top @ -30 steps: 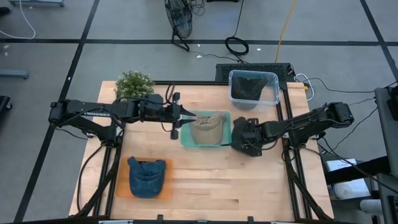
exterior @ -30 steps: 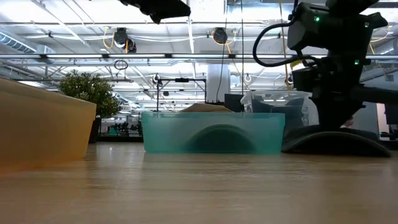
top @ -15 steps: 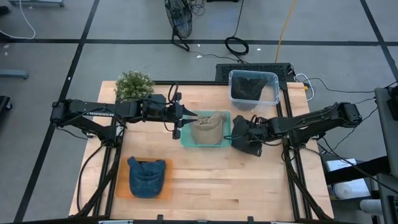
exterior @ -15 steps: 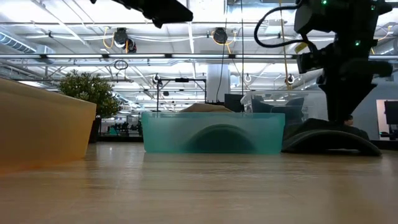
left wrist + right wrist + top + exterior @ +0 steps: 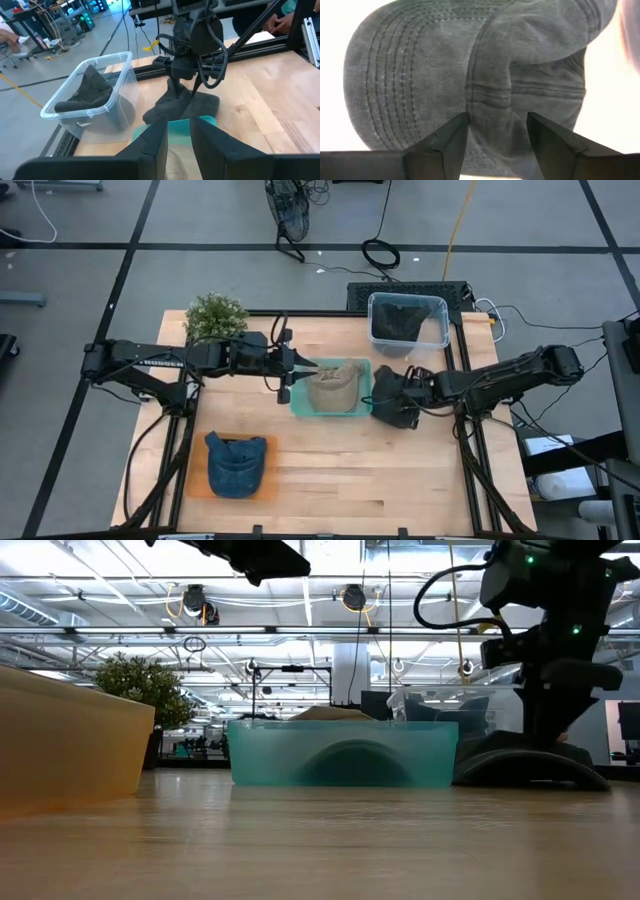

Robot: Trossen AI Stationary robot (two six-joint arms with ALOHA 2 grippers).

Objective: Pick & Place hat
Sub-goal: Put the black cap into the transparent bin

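A dark grey hat (image 5: 420, 75) lies on the table just right of the teal tray (image 5: 298, 408), its brim (image 5: 202, 105) flat on the wood. My right gripper (image 5: 496, 120) points steeply down over the hat's crown, open, a finger on either side of a raised fold. A tan hat (image 5: 333, 387) sits in the teal tray. My left gripper (image 5: 179, 125) hovers above the tray's left end (image 5: 298, 372) and well above it in the low view (image 5: 265, 555). It is open by a narrow gap with nothing between its fingers. My right gripper comes at the dark hat from above. Its open fingers (image 5: 452, 137) stand on either side of a raised fold of the crown (image 5: 490, 95). I cannot tell whether they touch the cloth. The hat lies on the table (image 5: 530, 768).
A blue hat (image 5: 237, 465) rests on an orange tray (image 5: 195, 485) at the near left. A clear bin (image 5: 407, 320) with dark hats stands at the far right and a potted plant (image 5: 215, 315) at the far left. Bare wood lies along the near edge.
My right gripper has rolled at the wrist and shifted slightly toward the far edge above the dark hat. The hat stays on the table beside the teal tray.
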